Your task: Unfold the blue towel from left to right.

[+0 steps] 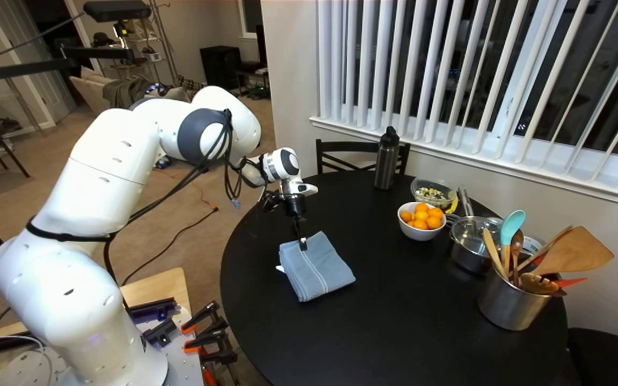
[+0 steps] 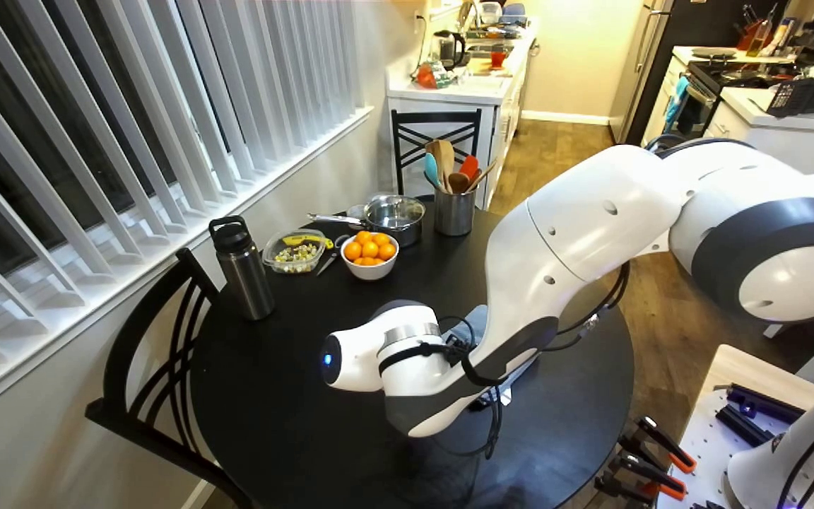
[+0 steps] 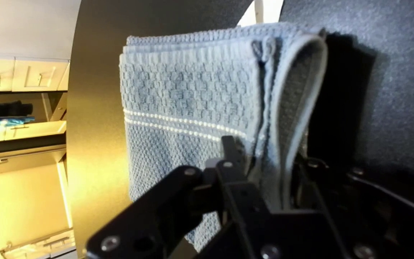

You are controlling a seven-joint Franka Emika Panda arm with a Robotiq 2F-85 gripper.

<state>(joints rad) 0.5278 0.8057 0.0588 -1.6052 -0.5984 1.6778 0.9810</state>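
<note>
One folded towel (image 1: 321, 272) lies on the table (image 1: 411, 305); the gripper (image 3: 266, 153) clasps layers at one edge. Likely best: lift gently, check the lowest layer stays down, then carry the upper ones across slowly so the rest doesn't drag.

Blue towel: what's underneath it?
The blue towel lies folded on the black table. A white tag sticks out past one edge; where its inner end goes is hidden. Anything else beneath is covered.
</note>
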